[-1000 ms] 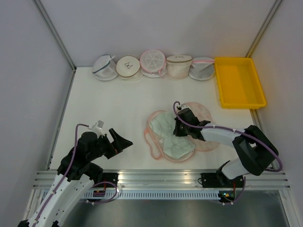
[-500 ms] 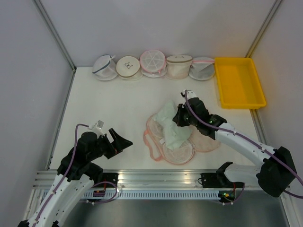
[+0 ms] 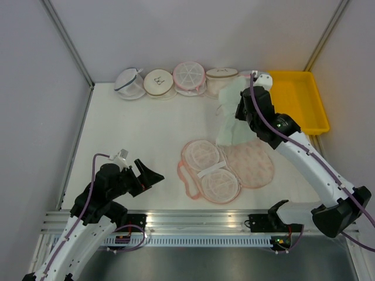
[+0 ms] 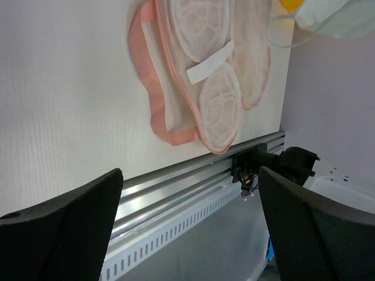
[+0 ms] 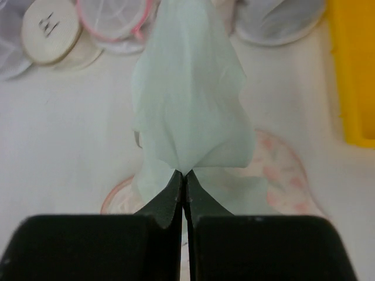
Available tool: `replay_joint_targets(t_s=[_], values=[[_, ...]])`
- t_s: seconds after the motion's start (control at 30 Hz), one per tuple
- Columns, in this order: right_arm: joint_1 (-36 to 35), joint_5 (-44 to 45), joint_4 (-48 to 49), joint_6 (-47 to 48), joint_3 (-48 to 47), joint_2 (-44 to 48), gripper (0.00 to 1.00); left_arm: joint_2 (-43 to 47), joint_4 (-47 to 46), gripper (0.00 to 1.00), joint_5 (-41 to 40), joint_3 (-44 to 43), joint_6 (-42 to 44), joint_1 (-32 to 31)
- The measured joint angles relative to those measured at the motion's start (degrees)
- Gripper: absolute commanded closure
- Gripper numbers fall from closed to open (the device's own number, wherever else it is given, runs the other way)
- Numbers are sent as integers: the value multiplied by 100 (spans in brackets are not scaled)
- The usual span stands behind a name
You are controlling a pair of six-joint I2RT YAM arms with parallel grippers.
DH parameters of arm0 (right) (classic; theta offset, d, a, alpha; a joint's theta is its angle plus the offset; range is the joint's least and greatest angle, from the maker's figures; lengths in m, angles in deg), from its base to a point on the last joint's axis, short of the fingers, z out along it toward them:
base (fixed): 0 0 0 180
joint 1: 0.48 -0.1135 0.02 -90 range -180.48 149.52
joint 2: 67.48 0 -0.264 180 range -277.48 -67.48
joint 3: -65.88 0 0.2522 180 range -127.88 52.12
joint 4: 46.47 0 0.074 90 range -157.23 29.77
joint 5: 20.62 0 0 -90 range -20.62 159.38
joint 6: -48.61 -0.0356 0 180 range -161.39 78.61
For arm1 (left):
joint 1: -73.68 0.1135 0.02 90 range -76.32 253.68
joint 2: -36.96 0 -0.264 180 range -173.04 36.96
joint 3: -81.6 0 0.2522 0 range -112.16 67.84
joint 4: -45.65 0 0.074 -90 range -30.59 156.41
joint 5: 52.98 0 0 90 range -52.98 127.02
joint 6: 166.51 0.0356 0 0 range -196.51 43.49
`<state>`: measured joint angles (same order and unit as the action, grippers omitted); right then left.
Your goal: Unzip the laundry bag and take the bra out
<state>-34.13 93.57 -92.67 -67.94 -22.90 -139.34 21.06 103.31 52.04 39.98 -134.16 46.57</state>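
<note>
The laundry bag (image 3: 228,170) lies open on the table, its two mesh cups up and pink trim at the left; it also shows in the left wrist view (image 4: 205,76). My right gripper (image 3: 239,112) is shut on the pale mint bra (image 3: 229,117) and holds it in the air above and behind the bag. In the right wrist view the bra (image 5: 187,111) hangs from the closed tips of the right gripper (image 5: 184,175). My left gripper (image 3: 151,174) is open and empty, left of the bag, with its wide fingers (image 4: 64,228) apart.
A row of round mesh bags (image 3: 190,79) stands along the back wall. A yellow tray (image 3: 295,102) sits at the back right. The metal rail (image 3: 199,221) runs along the table's near edge.
My right gripper has lifted the bra out of the bag and carried it up and back toward the rear right. The bag now lies open without it. The left arm has not moved.
</note>
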Motion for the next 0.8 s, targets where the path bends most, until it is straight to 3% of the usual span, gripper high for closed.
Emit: replay_joint_targets(t_s=[0.17,0.43,0.8], values=[[782,839,-245,122,-868,-417,100,-4,20,0,7,-44,0,0],[2135,1370,-278,431,-2168,-1469,100,-20,33,0,63,-50,0,0],[3602,1740,142,693,-2855,-3270,100,-63,35,0,212,-50,-15,0]])
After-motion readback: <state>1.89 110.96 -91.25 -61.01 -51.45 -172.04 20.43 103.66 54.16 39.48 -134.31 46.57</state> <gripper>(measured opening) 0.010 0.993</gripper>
